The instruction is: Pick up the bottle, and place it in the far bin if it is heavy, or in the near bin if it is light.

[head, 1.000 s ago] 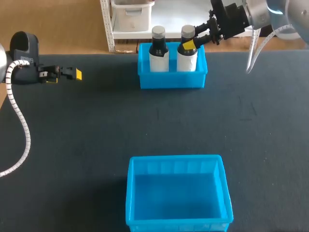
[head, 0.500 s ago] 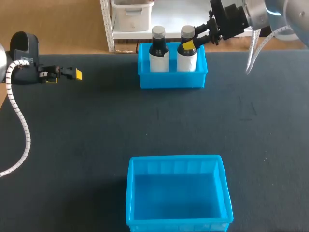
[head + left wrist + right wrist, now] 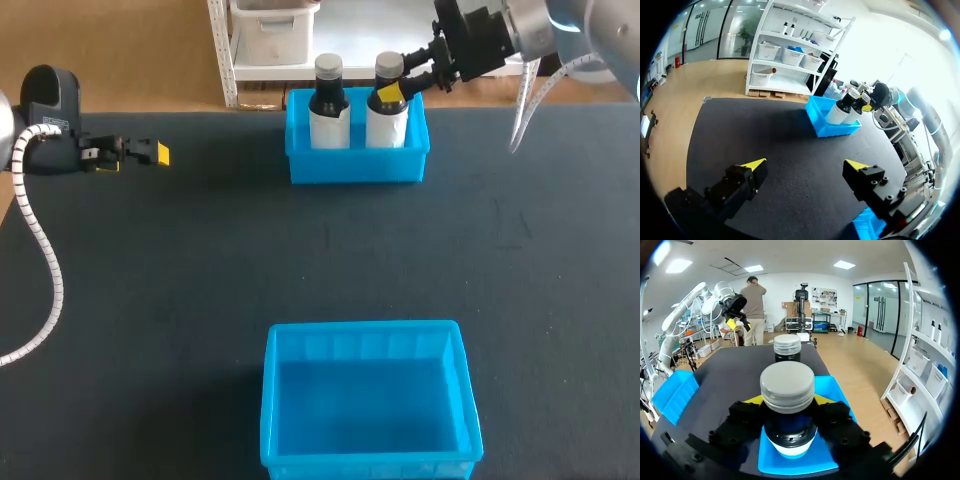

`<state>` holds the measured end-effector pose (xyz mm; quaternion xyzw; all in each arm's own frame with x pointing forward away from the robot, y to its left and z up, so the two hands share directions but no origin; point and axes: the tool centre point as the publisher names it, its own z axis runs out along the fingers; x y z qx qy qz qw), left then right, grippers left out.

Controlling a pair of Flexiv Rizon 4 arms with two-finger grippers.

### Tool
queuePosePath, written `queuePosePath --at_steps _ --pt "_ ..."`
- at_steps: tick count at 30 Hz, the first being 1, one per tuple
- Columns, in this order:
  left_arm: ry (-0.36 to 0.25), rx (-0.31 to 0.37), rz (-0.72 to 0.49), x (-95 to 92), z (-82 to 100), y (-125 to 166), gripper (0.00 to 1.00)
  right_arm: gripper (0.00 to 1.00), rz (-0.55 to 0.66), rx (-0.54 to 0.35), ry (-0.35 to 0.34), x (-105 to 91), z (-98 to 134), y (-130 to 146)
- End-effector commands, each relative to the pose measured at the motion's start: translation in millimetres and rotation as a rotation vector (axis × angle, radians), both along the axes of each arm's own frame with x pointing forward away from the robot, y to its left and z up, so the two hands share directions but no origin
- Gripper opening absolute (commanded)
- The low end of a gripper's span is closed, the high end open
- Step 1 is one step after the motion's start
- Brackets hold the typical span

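Since the coming move turns on the release at the neck, that relation is entered first.

1. Right gripper (image 3: 393,88): comes in from 2 o'clock of the worktop (image 3: 200,260). Its jaws are opening around the neck of the target bottle (image 3: 386,125), one from each side, just under the grey cap, as the right wrist view shows.
2. Target bottle: dark body, white label. It stands upright inside the far bin (image 3: 355,165), at 12 o'clock of the worktop, in the bin's 3 o'clock half. Long axis vertical, cap pointing up. Whether its base rests on the bin floor cannot be told.
3. Neighbour bottle (image 3: 328,115): same make, upright, just beside the target bottle at its 9 o'clock. The two do not touch.
4. Near bin (image 3: 365,330): at 6 o'clock of the worktop, open side up, well apart from the far bin.
5. Left gripper (image 3: 805,164): at 10 o'clock of the worktop, well apart from both bins, jaws wide apart, nothing between them.

Judgement: the right arm is by far the nearer and is already letting go. Any travel should run straight along the vertical axis, clear of the neighbour bottle and the bin wall.
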<state>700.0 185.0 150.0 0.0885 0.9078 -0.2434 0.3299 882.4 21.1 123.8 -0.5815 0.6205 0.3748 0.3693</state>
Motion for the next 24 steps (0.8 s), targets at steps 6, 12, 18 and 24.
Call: queuePosePath --at_steps 6,12,18,24 --pt "0.000 0.000 0.000 0.0 0.0 0 1.00 1.00 0.069 -0.015 0.035 8.5 1 2" --pt "0.000 0.000 0.000 0.0 0.0 0 1.00 1.00 0.053 -0.015 0.038 6.9 4 -5" --pt "0.000 0.000 0.000 0.0 0.0 0 1.00 1.00 0.018 -0.003 0.035 2.2 10 -18" --pt "0.000 0.000 0.000 0.0 0.0 0 1.00 1.00 -0.035 0.004 0.031 -7.7 15 -35"
